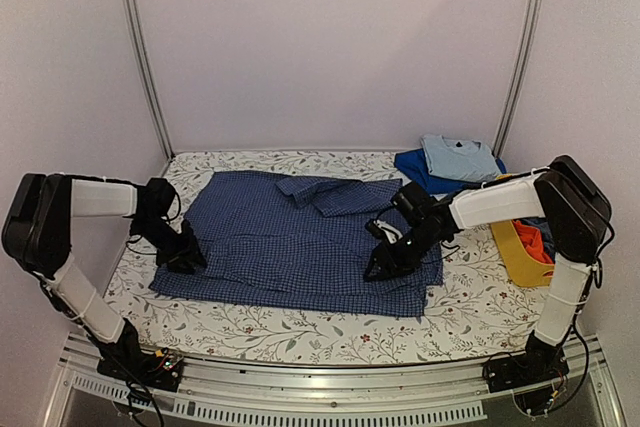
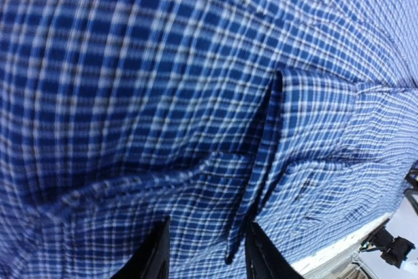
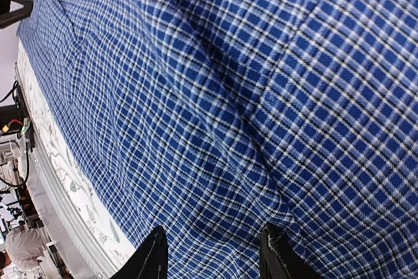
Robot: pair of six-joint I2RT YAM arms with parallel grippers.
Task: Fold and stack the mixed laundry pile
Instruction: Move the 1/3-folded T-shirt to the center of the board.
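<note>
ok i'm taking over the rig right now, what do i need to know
Left gripper: down on the left edge of the blue check shirt, jaws partly apart with cloth between them; grip unclear.
Right gripper: down on the shirt's right side, likewise; grip unclear.
The shirt lies spread on the table, a sleeve laid across its top.
Done: light blue top folded on a darker blue garment, back right.
Left: fold the shirt and stack it; orange cloth is in the yellow basket.
</note>
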